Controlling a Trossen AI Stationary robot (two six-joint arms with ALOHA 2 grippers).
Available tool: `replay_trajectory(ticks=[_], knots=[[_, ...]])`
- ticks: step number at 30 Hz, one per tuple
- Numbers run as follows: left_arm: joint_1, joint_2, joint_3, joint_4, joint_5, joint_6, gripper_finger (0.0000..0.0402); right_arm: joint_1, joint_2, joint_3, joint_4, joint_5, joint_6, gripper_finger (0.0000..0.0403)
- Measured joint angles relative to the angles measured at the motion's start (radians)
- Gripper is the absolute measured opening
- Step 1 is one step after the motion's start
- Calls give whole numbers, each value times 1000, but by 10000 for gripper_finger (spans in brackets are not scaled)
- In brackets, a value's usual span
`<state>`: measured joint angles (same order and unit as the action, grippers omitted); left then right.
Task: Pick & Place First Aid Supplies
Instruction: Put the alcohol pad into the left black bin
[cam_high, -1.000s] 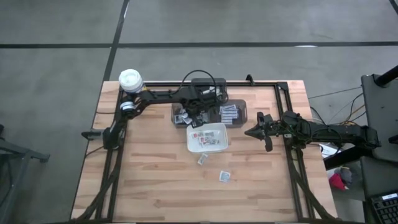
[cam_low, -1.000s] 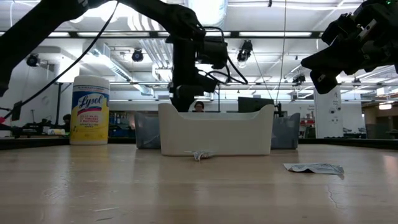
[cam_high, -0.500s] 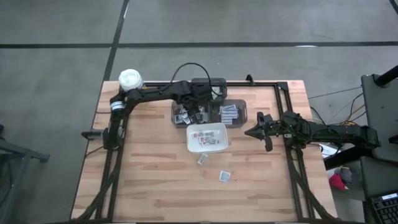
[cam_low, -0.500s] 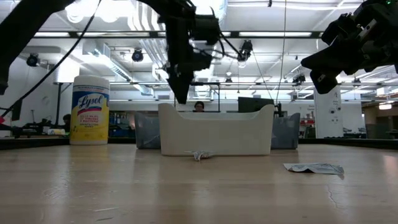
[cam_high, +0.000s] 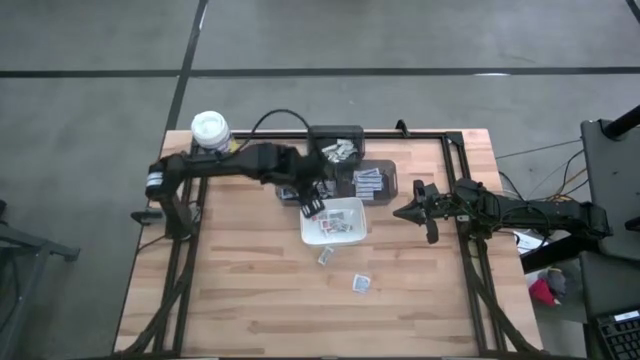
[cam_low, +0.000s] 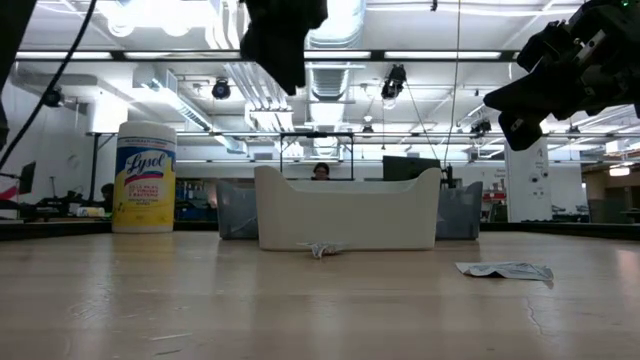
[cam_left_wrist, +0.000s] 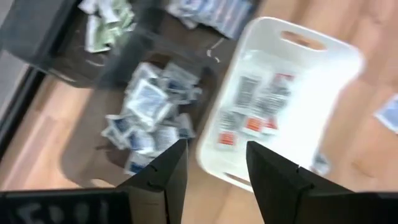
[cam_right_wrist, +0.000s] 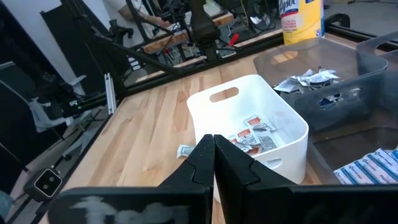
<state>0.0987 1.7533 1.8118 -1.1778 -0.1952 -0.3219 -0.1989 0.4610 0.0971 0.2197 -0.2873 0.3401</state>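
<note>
Several first aid supplies (cam_high: 332, 222) lie in the white dish (cam_high: 362, 224) at mid table; the left wrist view shows them as white packets with red print (cam_left_wrist: 255, 112). More packets (cam_left_wrist: 149, 115) fill the dark bins (cam_high: 388, 178) behind the dish. Two loose packets (cam_high: 326, 257) (cam_high: 361, 283) lie flat on the wood in front of the dish. My left gripper (cam_high: 313, 211) (cam_left_wrist: 214, 167) hangs open high over the dish's left edge, with nothing between its fingers. My right gripper (cam_high: 405, 213) (cam_right_wrist: 213, 155) waits shut to the right of the dish, above the table.
A yellow canister with a white lid (cam_high: 210, 129) (cam_low: 145, 177) stands at the far left corner. A black frame (cam_high: 455, 150) runs along the table's far and right sides. Bare wood (cam_high: 250, 300) spreads toward the near edge.
My left gripper has risen out of the dark bin, high above the table, and drawn a little toward the near edge, over the dish's left rim. Its arm has folded back toward the table's left.
</note>
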Motion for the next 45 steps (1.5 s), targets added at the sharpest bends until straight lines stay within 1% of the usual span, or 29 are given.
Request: replay_trajectory(ticks=[5, 10, 14, 19, 22, 27, 29, 33, 37, 39, 43, 45], knots=[[-106, -3, -1, 2, -2, -82, 158, 0, 0, 0, 1, 0, 0, 8], [-208, 24, -4, 43, -7, -162, 158, 0, 0, 0, 1, 0, 0, 8], [-277, 38, -37, 144, -10, -210, 158, 0, 0, 0, 2, 0, 0, 8], [-341, 39, -112, 283, -14, -285, 158, 0, 0, 0, 2, 0, 0, 8], [-374, 40, -151, 363, -50, -302, 158, 0, 0, 0, 2, 0, 0, 8], [-409, 40, -225, 533, -195, -286, 158, 0, 0, 0, 2, 0, 5, 8], [-411, 40, -249, 607, -233, -283, 158, 0, 0, 0, 2, 0, 54, 8], [-410, 26, -333, 764, -241, -232, 157, 0, 0, 0, 1, -13, 149, 8], [-410, -13, -437, 912, -236, -233, 156, 8, 0, 8, -2, -81, 176, 8], [-410, -43, -486, 945, -237, -238, 156, 24, 0, 26, -3, -104, 176, 8], [-410, -118, -578, 959, -252, -262, 156, 77, 4, 84, -12, -106, 152, 8], [-410, -164, -621, 961, -258, -270, 156, 107, 10, 131, -63, -107, 134, 8]])
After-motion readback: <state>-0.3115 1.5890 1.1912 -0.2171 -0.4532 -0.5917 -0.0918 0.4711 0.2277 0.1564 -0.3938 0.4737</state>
